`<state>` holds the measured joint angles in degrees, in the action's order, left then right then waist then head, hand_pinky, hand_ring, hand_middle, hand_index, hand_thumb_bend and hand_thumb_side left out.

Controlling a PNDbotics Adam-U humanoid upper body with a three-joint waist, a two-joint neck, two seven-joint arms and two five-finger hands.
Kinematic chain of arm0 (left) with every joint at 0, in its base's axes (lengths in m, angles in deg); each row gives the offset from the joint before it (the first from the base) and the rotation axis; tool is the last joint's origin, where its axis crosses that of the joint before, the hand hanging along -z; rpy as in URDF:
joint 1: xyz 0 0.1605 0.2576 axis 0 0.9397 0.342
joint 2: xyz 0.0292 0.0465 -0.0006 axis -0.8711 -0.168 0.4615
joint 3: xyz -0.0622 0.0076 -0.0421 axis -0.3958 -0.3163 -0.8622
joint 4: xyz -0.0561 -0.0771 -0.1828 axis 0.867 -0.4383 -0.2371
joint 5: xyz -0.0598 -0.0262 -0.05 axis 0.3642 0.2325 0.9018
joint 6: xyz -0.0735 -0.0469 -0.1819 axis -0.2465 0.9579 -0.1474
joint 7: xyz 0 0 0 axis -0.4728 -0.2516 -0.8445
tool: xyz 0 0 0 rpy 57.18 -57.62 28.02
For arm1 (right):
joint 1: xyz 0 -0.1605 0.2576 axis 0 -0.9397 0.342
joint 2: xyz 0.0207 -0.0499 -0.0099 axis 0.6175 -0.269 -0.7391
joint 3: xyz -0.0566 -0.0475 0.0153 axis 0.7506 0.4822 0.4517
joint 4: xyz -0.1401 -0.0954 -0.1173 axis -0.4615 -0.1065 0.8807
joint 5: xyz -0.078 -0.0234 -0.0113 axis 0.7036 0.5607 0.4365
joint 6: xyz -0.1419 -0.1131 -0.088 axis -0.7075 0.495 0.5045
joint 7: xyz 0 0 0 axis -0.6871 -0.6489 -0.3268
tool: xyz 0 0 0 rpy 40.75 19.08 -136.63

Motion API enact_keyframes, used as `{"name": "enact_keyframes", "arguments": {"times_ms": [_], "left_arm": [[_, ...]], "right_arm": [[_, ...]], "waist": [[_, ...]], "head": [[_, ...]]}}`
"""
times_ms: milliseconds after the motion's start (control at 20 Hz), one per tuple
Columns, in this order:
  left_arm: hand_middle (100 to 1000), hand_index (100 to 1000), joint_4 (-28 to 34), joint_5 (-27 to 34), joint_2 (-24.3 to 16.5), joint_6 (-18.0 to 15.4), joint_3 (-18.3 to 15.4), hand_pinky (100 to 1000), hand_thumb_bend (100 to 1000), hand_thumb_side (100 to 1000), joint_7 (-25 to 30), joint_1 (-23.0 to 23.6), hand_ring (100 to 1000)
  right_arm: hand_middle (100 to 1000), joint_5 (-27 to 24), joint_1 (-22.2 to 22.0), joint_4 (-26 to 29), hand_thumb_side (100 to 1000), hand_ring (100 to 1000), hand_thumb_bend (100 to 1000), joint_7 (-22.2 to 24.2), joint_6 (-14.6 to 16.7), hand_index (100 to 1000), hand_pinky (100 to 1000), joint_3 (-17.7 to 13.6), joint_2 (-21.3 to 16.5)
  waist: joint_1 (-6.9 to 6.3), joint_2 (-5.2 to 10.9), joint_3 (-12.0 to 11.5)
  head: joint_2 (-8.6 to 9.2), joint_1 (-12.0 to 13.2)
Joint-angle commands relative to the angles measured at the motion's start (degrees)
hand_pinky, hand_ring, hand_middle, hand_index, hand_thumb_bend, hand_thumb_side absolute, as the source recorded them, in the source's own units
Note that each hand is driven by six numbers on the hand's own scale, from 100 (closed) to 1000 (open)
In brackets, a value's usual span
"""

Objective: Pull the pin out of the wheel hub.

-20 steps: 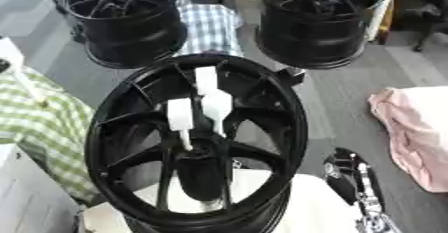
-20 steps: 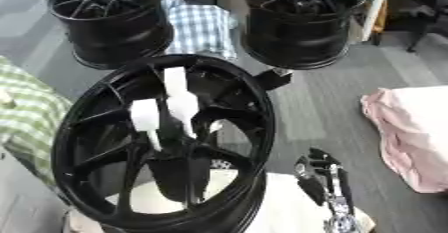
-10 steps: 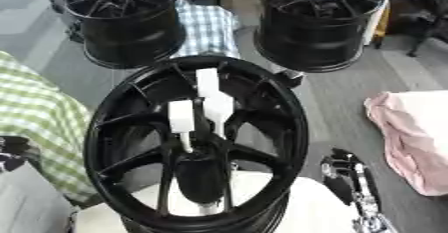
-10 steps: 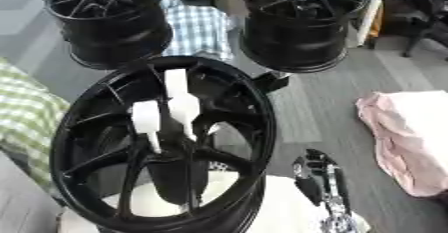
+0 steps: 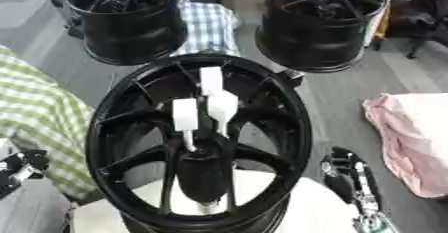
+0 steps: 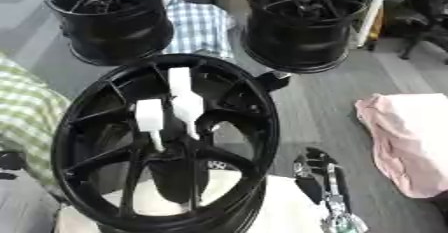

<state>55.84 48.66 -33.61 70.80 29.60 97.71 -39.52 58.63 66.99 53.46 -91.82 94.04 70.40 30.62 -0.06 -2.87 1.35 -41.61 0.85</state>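
A large black wheel hub [image 5: 114, 127] lies face up on the white table [image 5: 306, 212] in front of me. Three white pins rise from its centre. Neither hand touches them. My right hand [image 5: 348, 177], black with silver parts, rests open at the lower right beside the rim, fingers pointing forward. A dark part of my left hand [image 5: 19, 166] shows at the lower left edge, well away from the hub's centre.
Two more black wheels [image 5: 122, 17] [image 5: 319, 17] stand at the back with a blue checked cloth [image 5: 208, 22] between them. A green checked cloth [image 5: 35, 122] lies at the left. A pink cloth [image 5: 411, 137] lies on the grey floor at the right.
My left hand has come into view at the lower left edge. The right hand, the hub and the pins have stayed where they were.
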Motion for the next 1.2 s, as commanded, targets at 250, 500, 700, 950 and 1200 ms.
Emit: {"name": "enact_keyframes", "arguments": {"times_ms": [250,500,700,950,1200], "left_arm": [[638,797,2.7,1.5,2.0,2.7,-0.7,724,301,650,-4.8,0.4,730],[634,797,2.0,-1.0,1.9,3.1,-0.2,722,302,643,-5.4,0.0,727],[634,797,1.8,-1.6,1.8,2.9,-0.1,721,301,644,-5.3,-0.1,726],[634,797,1.5,-1.4,1.8,2.9,0.2,721,299,645,-4.9,-0.1,726],[633,796,1.5,-1.4,1.7,2.9,0.2,721,295,646,-4.6,-0.1,726]], "right_arm": [[711,-0.2,0.9,0.8,348,739,100,0.1,-0.1,802,752,-0.2,-0.2],[711,0.0,0.8,1.0,349,739,100,0.0,-0.2,802,752,-0.3,-0.1],[711,0.0,0.7,1.0,349,739,100,0.0,-0.2,802,752,-0.3,-0.1],[711,0.0,0.6,1.0,350,739,100,0.0,-0.3,802,752,-0.4,-0.3],[711,0.0,0.6,1.1,351,739,100,0.0,-0.3,802,752,-0.5,-0.3]], "waist": [[0.03,0.13,0.0],[-0.02,0.37,-0.3],[-0.04,0.43,-0.4],[0.0,0.47,-0.5],[0.01,0.48,-0.6]], "head": [[0.56,-0.1],[0.26,0.1],[0.27,0.2],[0.12,0.3],[0.1,0.3]]}}
